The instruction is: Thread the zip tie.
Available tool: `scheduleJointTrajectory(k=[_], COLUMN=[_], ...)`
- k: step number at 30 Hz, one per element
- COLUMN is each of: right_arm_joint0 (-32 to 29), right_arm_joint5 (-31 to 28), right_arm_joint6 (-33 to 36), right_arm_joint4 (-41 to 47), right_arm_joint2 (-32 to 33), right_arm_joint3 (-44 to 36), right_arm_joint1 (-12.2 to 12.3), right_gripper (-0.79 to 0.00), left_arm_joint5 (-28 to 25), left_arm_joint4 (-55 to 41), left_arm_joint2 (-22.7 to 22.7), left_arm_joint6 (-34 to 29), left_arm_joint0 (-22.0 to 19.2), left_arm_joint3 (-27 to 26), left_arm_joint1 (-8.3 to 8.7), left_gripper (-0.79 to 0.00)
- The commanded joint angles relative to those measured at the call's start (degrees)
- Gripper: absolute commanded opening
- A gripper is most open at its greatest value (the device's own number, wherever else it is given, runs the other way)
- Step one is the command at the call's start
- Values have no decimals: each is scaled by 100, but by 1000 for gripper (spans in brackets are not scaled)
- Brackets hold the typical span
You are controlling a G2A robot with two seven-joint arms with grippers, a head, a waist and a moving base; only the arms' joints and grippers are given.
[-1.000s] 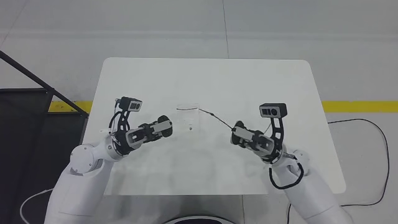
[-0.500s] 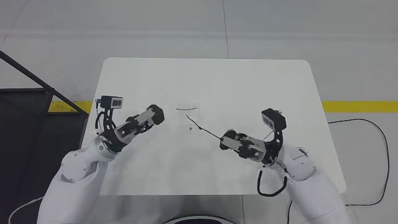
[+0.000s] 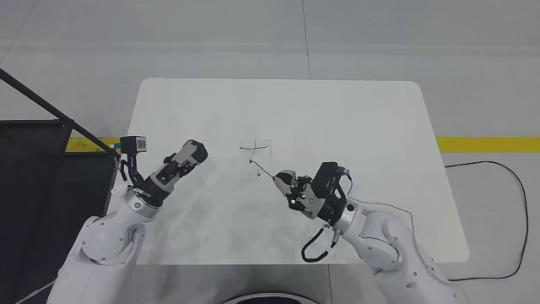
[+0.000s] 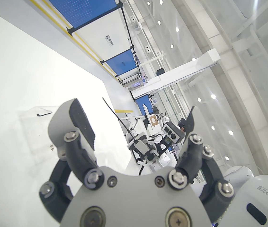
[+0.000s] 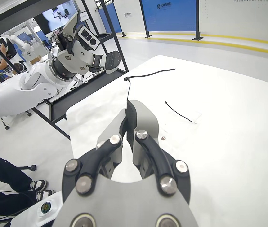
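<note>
yellow lines [image 3: 489, 144] cross the pale grey floor [image 3: 380, 25], with blue partition panels [image 5: 167, 5] and round ceiling lights [image 4: 177, 29].

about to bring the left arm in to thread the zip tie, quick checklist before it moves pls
1. Right pincer shut on the held zip tie: ok.
2. Left pincer open and empty: ok.
3. The two pincers apart, not touching: ok.
4. Which end of the held zip tie sticks out, head or tail: cannot tell.
5. Spare zip tie lying on the clear sheet, away from both pincers: ok.
6. Strap passed through a head: ok, strap shows on both sides of it.
</note>
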Motion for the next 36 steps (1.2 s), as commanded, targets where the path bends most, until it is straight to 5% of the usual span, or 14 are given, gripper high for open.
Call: scheduleJointTrajectory(k=[1, 10, 18, 26, 36], right_arm_joint0=[-1, 2, 72, 505, 1187], right_arm_joint5=[-2, 241, 2262, 3863, 4011], right_arm_joint6=[2, 123, 633, 1937, 3290], right_arm_joint4=[6, -358, -3161, -4961, -5637], right_arm_joint2=[1, -60, -1044, -2103, -2795], right_arm_joint3=[-1, -84, -525, -233, 400], right_arm_joint1=[0, -4, -154, -483, -911], right_gripper=[-785, -785, -785, -785, -785], left_arm_joint5=[0, 0, 41, 68, 67], left_arm_joint4=[0, 0, 17, -11, -40], left_arm_joint2=[0, 0, 8, 15, 6], left_arm_joint6=[1, 1, 46, 100, 93], left_arm_joint0=[0, 0, 4, 20, 15], left_arm_joint3=[0, 0, -20, -60, -50], left_arm_joint1=[0, 0, -2, 2, 4], left_gripper=[0, 0, 0, 0, 0])
